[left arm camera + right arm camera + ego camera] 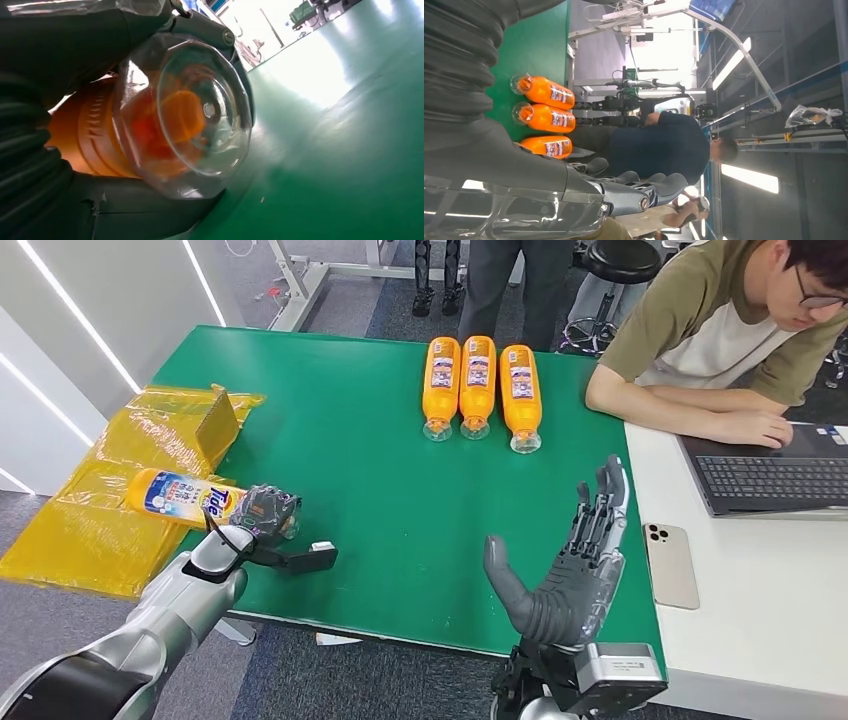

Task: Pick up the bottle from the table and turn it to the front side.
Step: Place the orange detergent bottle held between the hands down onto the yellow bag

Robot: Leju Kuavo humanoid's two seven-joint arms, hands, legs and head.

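the left hand (268, 512) grips the bottle (190, 497) by its clear cap end, at the table's (370, 450) left edge. the bottle lies roughly level, its orange body and blue-and-white label reaching out leftward over the yellow bag (110, 490) that is spread beside and below the table edge; whether it touches the bag i cannot tell. in the left wrist view the clear cap (185, 110) bulges out between the grey thumb and the darker fingers (215, 35), with the orange neck showing through it and the green table top (340, 140) close beyond. the right hand (570, 560) is empty and open, fingers apart and pointing away from the robot, thumb out to the left, held over the table's near right part, well apart from the bottle. three orange bottles (478, 382) lie side by side at the far side of the table, caps toward the robot, each just beside the next; the right wrist view shows them too (544, 117). to the right stands a white desk (760, 610) with a phone (670, 565) lying face down near its left edge and a laptop (775, 475) further back. a seated person (720, 330) leans on that desk, one hand at the laptop. another person (659, 145) in dark clothes stands beyond the table's far side.
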